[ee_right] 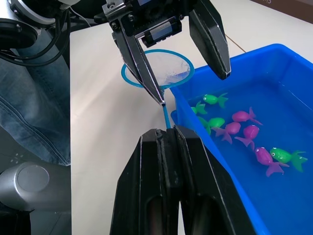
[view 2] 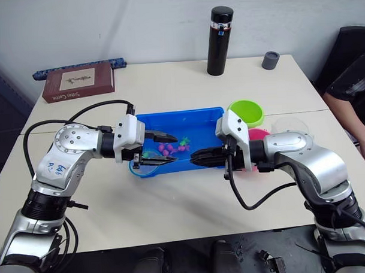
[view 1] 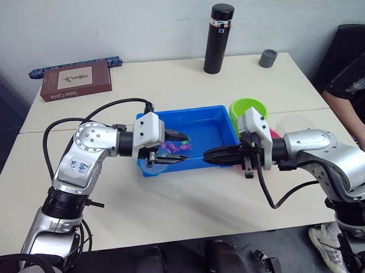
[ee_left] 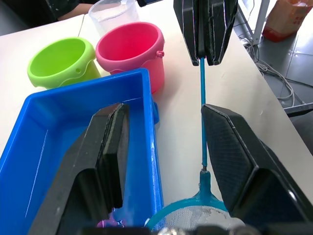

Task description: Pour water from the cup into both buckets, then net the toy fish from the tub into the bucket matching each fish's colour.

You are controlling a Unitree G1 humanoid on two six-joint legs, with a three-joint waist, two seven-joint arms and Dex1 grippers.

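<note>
Pinching the net (ee_right: 157,70) handle, the right end effector (ee_right: 166,142) faces the spread left end effector (view 1: 181,147); wrist view reveals fish (ee_right: 243,132).

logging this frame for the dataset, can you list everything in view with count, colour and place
tub: 1, blue, table centre
toy fish: about seven, pink and green, in the tub
net: 1, light blue rim, over the table beside the tub's near left corner
buckets: 2, green and pink, right of the tub
cup: 1, clear, behind the pink bucket
flask: 1, black, far side
small cup: 1, grey, far right
book: 1, brown, far left
table: 1, cream
person: 1, dark sleeve, right edge
left gripper: open, near the net's hoop
right gripper: shut on the net's handle
</note>
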